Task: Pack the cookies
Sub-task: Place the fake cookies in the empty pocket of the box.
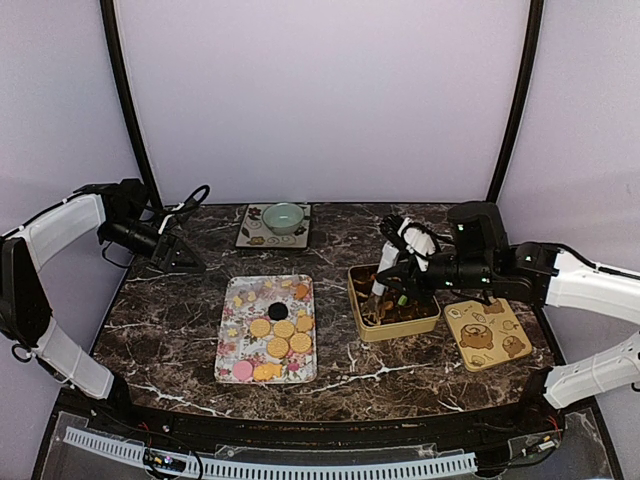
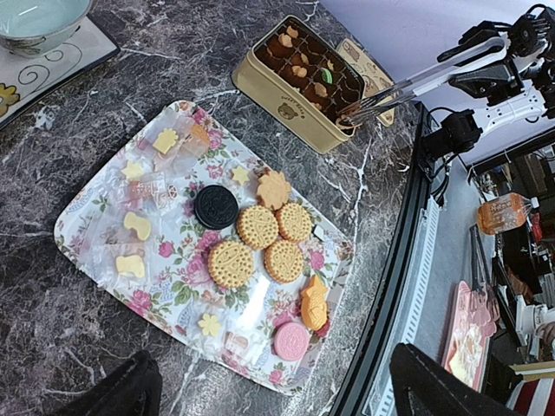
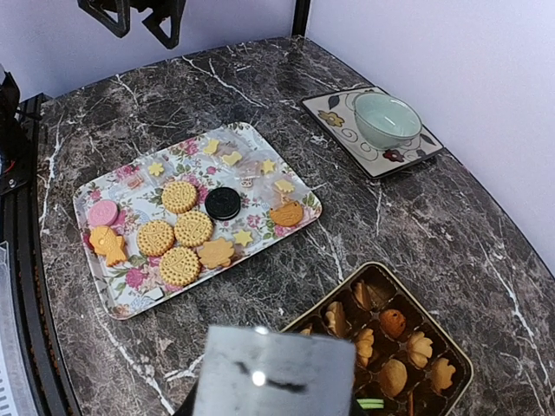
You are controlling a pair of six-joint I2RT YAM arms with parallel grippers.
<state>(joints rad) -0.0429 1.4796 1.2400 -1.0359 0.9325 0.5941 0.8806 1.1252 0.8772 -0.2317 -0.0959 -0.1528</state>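
Currently, tongs (image 2: 416,85) are clamped by the right gripper (image 1: 408,243) above the tin (image 2: 273,106). Left of the tin, cookies (image 1: 283,330) are spread on a tray (image 2: 173,277). Farther left, the left gripper (image 1: 182,260) is held apart.

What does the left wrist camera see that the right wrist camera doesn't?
Only the left wrist view: silver tongs reaching into the gold tin, held by the right arm. Only the right wrist view: the whole green bowl. Both: the flowery tray of cookies, the tin and the marble table.
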